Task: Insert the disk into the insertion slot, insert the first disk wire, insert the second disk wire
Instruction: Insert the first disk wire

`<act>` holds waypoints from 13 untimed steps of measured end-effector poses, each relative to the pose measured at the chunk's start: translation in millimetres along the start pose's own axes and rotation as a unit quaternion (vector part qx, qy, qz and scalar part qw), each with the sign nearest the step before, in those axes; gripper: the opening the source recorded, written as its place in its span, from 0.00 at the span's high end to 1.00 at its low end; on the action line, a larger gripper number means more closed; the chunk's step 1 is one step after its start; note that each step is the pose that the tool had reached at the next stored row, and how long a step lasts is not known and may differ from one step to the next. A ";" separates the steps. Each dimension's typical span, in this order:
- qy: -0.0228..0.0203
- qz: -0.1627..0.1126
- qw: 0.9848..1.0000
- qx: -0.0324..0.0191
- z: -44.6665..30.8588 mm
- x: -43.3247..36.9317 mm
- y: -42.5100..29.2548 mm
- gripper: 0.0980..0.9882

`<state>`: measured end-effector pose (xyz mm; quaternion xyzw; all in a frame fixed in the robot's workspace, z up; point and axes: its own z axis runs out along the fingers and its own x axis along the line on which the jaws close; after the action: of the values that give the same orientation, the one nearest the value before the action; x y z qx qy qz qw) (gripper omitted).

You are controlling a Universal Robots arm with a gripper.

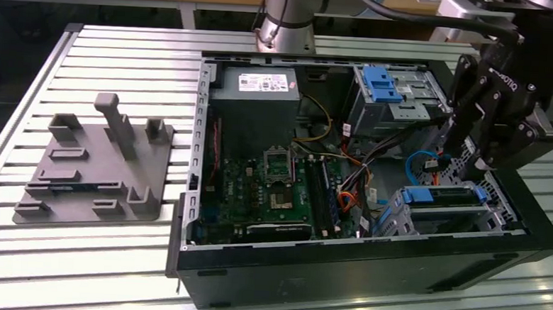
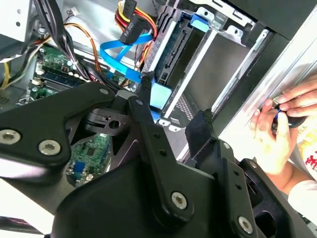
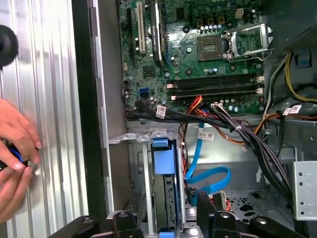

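Your disk sits in the insertion slot at the case's four o'clock, exterior view — gripper jaws spread, empty, near the second disk wire, which looks unplugged.

Arm: grey upright column at the back of the exterior view. Wrist section: black, cabled, reaching in at the exterior view's right. Gripper: black, pointing downward, slightly tilted. Fingers: two, spread apart in the second wrist view, with nothing clamped between them.
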<state>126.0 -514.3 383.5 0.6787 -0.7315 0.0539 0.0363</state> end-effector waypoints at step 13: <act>0.007 -0.008 1.000 0.001 -1.5 -28.2 -0.5 0.48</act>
<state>128.7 -486.2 381.4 0.6841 -0.7258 0.0596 0.0412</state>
